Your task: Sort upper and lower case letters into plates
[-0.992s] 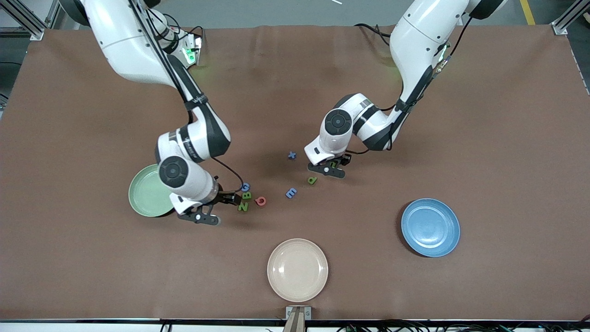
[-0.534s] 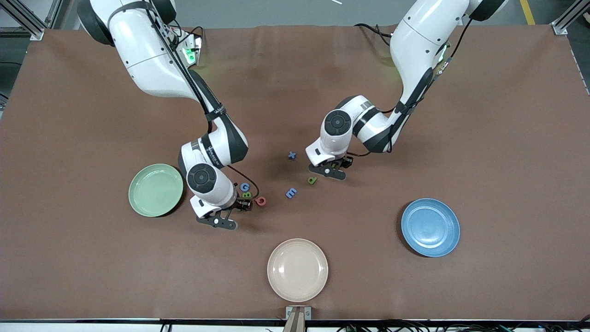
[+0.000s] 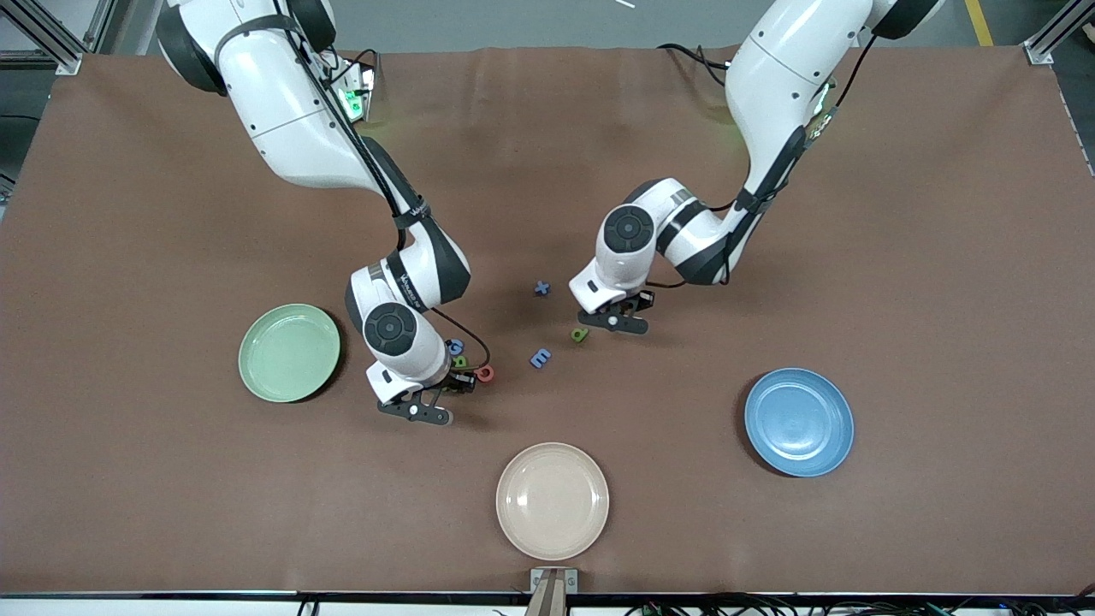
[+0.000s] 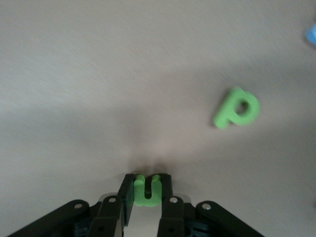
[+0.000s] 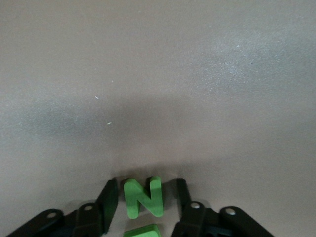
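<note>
My left gripper (image 3: 618,308) (image 4: 146,180) is down at the mid-table and shut on a small green letter u (image 4: 146,193). A green p (image 3: 580,334) (image 4: 237,107) lies just beside it, nearer the front camera. My right gripper (image 3: 451,383) (image 5: 144,190) is low over the letter cluster, open, its fingers straddling a green N (image 5: 143,198) with a gap on each side. Next to it lie a pink Q (image 3: 486,373), a green B (image 3: 460,361) and a blue G (image 3: 456,346). A blue x (image 3: 541,288) and a blue m (image 3: 540,358) lie between the arms. In the front view the u and the N are hidden.
The mint green plate (image 3: 289,352) lies toward the right arm's end and the blue plate (image 3: 798,422) toward the left arm's end. A cream plate (image 3: 552,500) lies near the table's front edge.
The right arm swung from beside the mint plate over the letter cluster, covering the N, and its fingers narrowed. The left gripper closed on the green u.
</note>
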Controlling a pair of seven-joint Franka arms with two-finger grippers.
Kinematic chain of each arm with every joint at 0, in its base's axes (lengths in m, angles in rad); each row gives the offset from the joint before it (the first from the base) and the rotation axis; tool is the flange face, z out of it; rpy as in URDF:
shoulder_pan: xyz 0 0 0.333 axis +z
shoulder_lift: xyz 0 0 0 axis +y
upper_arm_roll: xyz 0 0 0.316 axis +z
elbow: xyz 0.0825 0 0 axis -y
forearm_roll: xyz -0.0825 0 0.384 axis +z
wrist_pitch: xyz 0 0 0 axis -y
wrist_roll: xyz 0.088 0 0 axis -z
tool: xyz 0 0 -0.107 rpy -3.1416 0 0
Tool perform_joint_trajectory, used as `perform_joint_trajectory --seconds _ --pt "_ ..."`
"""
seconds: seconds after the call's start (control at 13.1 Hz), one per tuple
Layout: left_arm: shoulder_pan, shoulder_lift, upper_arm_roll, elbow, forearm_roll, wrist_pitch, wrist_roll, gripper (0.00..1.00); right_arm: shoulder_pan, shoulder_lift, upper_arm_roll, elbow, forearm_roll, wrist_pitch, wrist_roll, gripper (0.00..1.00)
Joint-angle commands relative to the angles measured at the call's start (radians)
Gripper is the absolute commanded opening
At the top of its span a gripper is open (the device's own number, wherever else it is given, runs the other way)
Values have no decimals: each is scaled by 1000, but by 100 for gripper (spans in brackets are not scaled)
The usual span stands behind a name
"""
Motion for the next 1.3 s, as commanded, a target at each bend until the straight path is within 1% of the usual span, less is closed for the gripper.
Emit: perform_joint_trajectory --seconds 0.0,0.08,0.15,0.31,0.38,0.53,0.61,0.76,0.84,0.92,0.99,1.07,1.14,1.22 --pt "89 -59 -4 38 25 -78 -13 2 13 5 -9 10 -12 -1 25 28" --pt "135 -68 -5 64 27 -98 -11 1 13 5 -9 8 -12 -1 23 13" --pt "184 -71 -5 94 30 -114 -1 1 6 2 -9 8 -12 -9 23 2" --pt "253 -64 -4 121 86 -115 18 1 -34 -17 -9 -7 -11 -21 -6 0" --pt "297 -59 -5 132 129 -115 18 1 -55 -49 -9 -27 -11 -45 -60 0" --pt "362 -33 -4 155 213 -115 45 1 -123 -104 -9 -36 -9 -145 -162 0" --pt "408 -13 -5 176 244 -115 73 2 -147 -139 -9 -67 -9 -166 -206 0" --pt "443 14 -5 200 246 -108 130 5 -221 -237 -8 -180 -9 -150 -336 0" --pt "460 39 -5 232 246 -108 165 6 -249 -283 -6 -250 -8 -121 -386 0" --pt "484 60 -5 243 245 -108 186 9 -269 -334 -6 -336 -6 -72 -426 0" --pt "500 71 -5 244 241 -108 188 28 -296 -378 -6 -413 -6 -27 -459 0" --pt "502 71 -5 244 243 -106 188 71 -321 -409 -6 -476 -5 2 -498 0" --pt "502 61 -5 244 240 -106 190 99 -336 -431 -6 -530 -5 32 -524 0" --pt "508 53 -13 244 238 -106 184 100 -355 -446 -6 -574 -5 69 -549 0"
